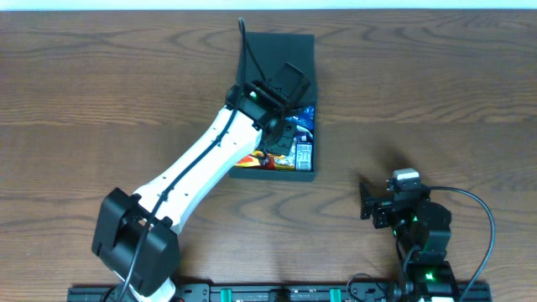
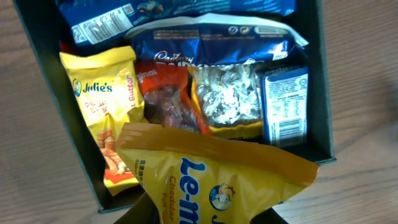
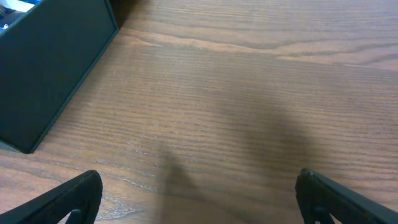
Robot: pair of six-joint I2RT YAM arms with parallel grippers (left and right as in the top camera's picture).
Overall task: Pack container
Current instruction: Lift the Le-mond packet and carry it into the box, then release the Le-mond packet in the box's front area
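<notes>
Snacks [image 2: 211, 93] fill the container [image 2: 318, 93]; left gripper [image 1: 281, 138] seemingly clenches a yellow packet [image 2: 211, 180] above them, while right gripper [image 3: 199, 186] gapes wide over the tabletop [image 3: 249, 93] beside it.

Julie's on yellow packet [image 2: 102, 106], Le-m on yellow bag [image 2: 211, 177]

Yellow packet [image 2: 211, 180]: lettering and lower end cut by frame edge. Container [image 1: 285, 50]: contents mostly hidden beneath left arm [image 1: 201, 159] overhead.
</notes>
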